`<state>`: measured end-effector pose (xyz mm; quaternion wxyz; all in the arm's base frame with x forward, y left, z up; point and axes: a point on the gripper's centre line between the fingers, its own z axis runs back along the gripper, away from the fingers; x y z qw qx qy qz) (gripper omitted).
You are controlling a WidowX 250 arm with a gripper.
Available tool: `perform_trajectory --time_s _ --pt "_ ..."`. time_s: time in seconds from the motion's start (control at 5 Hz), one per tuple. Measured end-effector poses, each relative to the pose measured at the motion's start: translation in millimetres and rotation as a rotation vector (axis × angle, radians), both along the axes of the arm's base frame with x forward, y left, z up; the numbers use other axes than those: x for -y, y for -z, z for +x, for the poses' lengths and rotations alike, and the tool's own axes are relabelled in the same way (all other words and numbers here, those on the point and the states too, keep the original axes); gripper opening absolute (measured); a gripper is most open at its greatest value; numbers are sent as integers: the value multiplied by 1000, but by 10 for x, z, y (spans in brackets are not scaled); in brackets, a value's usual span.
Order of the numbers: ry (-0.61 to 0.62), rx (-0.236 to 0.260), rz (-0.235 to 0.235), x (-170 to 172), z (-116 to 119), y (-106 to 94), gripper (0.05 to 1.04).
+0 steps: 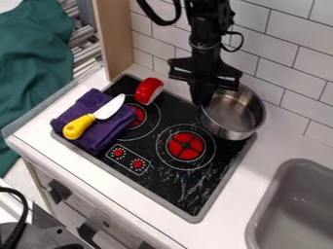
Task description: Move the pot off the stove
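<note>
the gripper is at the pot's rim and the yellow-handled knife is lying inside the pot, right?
The knife isn't inside the pot; the camera view shows it lying on the purple cloth. The gripper is at the pot's rim, as you say.

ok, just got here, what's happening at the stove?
The robot's gripper is down at the rim of the metal pot, at the stove's back right corner in this view. I can't tell if it has a grip. The pot isn't clear of the stove yet. A yellow-handled knife lies on a purple cloth.
</note>
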<state>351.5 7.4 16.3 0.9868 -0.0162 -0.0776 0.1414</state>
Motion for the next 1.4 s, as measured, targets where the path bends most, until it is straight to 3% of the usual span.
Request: perform_trajectory --time_s 0.4,0.6,0.8,1.2,1.4 --pt "-36 -57 2 -61 33 232 54" --pt "-39 -45 4 -127 53 261 73" --pt "-29 -58 -2 -158 34 310 219" --pt "-6 -80 15 -185 -2 314 797" --pt "67 -49 75 -255 17 57 1018"
